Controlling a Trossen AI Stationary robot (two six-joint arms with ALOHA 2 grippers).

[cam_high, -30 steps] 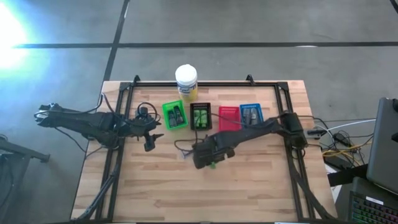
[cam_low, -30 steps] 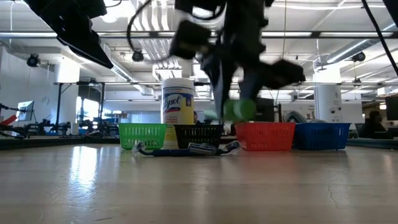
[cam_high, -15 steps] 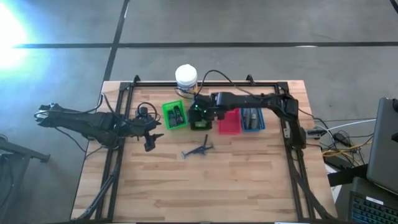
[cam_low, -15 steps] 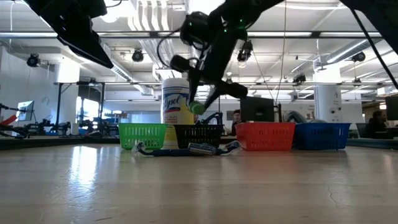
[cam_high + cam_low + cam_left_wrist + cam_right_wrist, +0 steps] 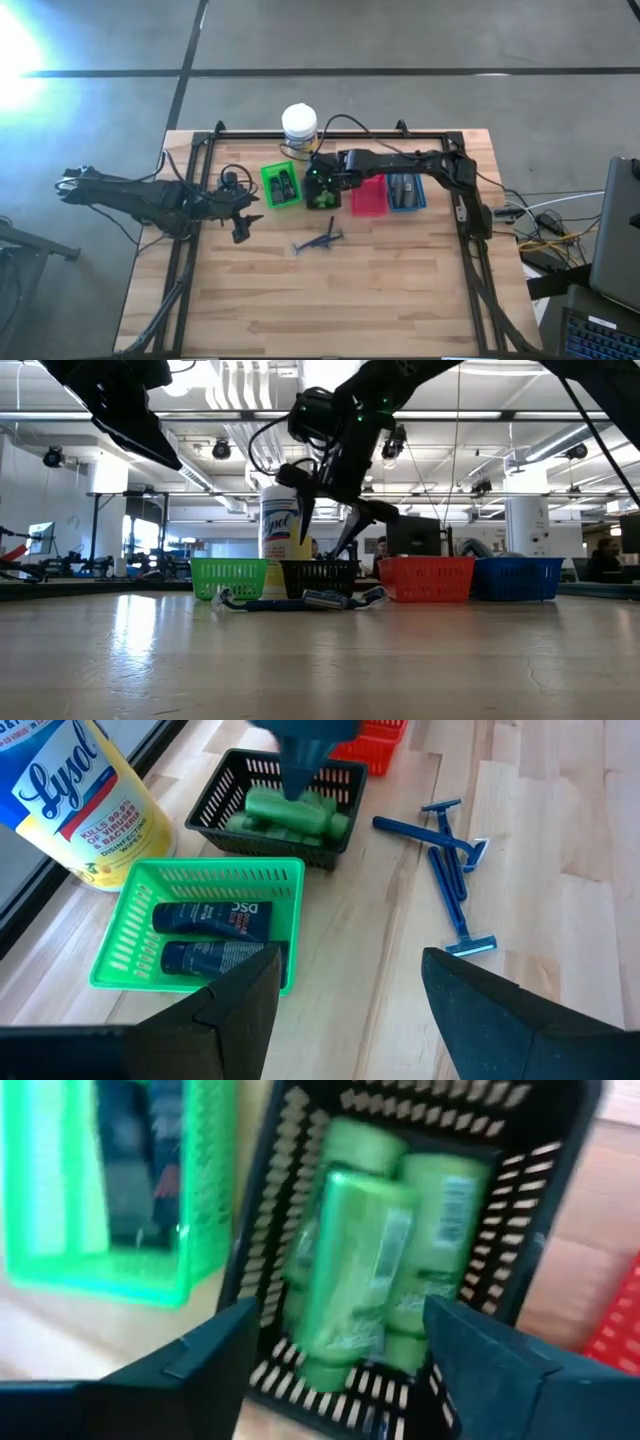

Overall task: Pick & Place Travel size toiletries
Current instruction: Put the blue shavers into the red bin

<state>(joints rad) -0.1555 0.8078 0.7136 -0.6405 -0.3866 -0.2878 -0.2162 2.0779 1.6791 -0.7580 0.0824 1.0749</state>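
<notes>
My right gripper (image 5: 318, 182) hangs open just above the black basket (image 5: 333, 203), its fingers (image 5: 305, 520) spread over the rim. Several bright green packs (image 5: 350, 1270) lie in that basket, piled on one another. Two dark grey tubes (image 5: 210, 920) lie side by side in the green basket (image 5: 281, 185). Slim dark blue sticks with cross heads (image 5: 320, 243) lie on the bare wood at mid-table. My left gripper (image 5: 243, 228) waits open over the table's left part, a little left of the green basket.
A white-lidded yellow jar (image 5: 299, 125) stands at the far edge behind the baskets. The red basket (image 5: 368, 195) and blue basket (image 5: 404, 190) sit right of the black one, under my right arm. A black frame rims the table. The near half is bare wood.
My right gripper carried a green pack up from mid-table toward the far edge, to above the black basket. There it opened and let go. The pack now lies on top of the other green packs in the basket.
</notes>
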